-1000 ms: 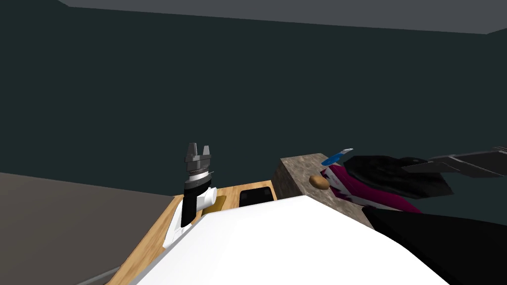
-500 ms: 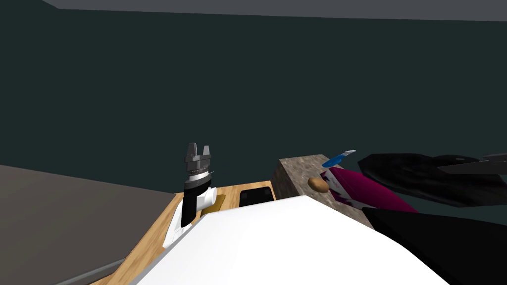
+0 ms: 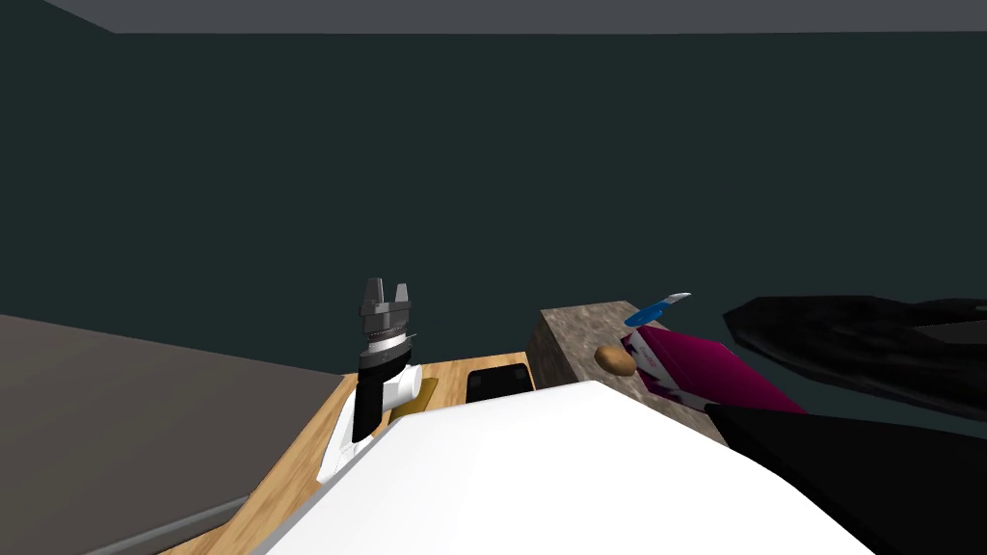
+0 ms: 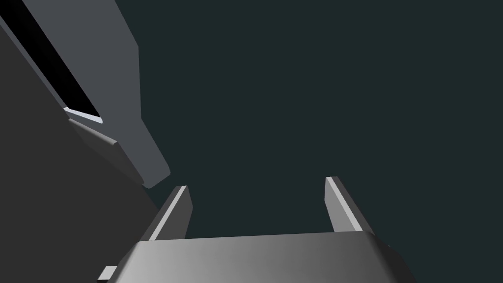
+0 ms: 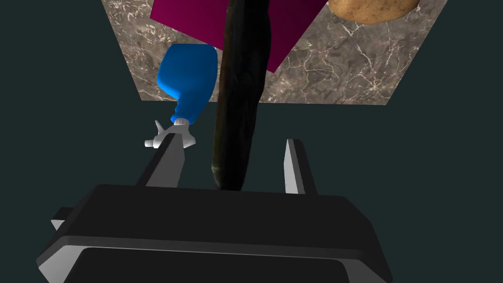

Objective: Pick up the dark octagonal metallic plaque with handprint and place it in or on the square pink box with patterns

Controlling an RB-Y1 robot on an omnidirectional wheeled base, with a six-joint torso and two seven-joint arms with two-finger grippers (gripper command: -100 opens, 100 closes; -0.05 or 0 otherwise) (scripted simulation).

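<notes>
Marble-topped stand [image 3: 564, 337]: carries the pink box [image 3: 708, 371].
Plaque [image 3: 848, 337], dark, airborne: has slid rightward off the box within the last second. Placement is judged undone, and the plaque needs bringing back.
Right gripper [image 5: 231, 140]: carrying the plaque edge-on, with gaps beside each finger.
Left gripper [image 4: 257, 183]: spread, empty.

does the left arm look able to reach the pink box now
Probably not: the left claw stands open, pointing up over the wooden top, well aside from the pink box on the marble block.
</notes>
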